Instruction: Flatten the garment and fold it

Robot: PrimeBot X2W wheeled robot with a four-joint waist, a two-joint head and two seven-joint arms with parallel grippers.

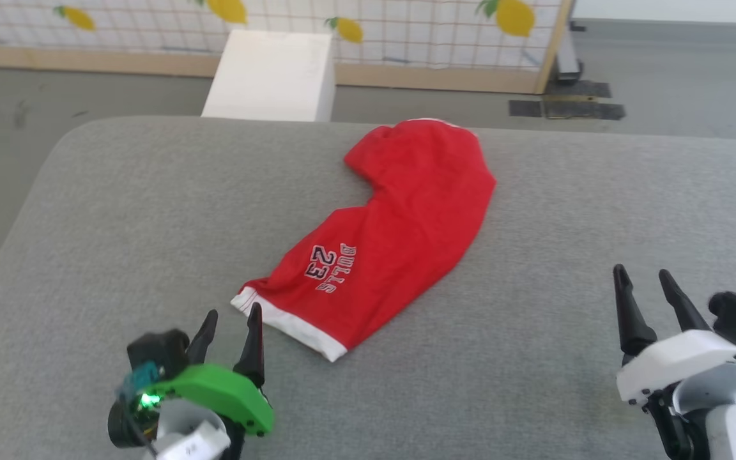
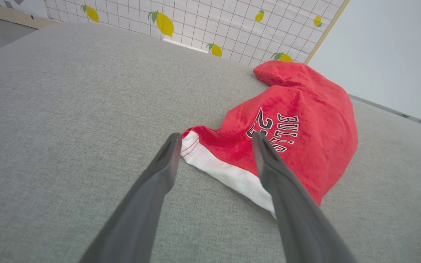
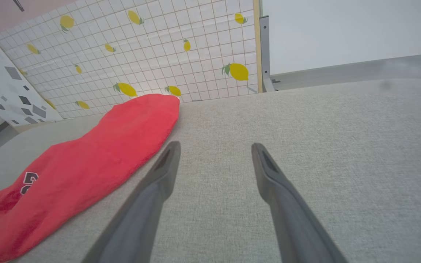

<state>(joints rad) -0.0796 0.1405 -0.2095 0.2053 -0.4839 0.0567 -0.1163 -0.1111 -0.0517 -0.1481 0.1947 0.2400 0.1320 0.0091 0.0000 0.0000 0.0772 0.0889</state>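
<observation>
**Current state.** The red basketball shorts (image 1: 400,236) lie on the grey padded table (image 1: 119,211), toward its far middle, running diagonally from the far edge to the near left. They appear doubled lengthwise, one leg over the other (the waist end at the far edge is bunched, so this is a judgement). The "BULLS 23" print (image 1: 331,267) faces up, and the white hem band (image 1: 291,326) is the nearest part.

**Tool state.** The left gripper (image 1: 234,311) has its jaws wide and holds nothing. It sits just beside the hem's near-left corner, above the table and not touching the cloth. The right gripper (image 1: 640,271) is also spread wide and empty, over bare table well apart from the shorts.

**Step in hand.** The first lengthwise fold looks made, and the crosswise fold is not yet done.

**Next move.** Likely pinch the hem band, both layers together, and carry it toward the waist. The thin fabric may slip or wrinkle, so the right gripper should come in to hold or lift its side.
</observation>
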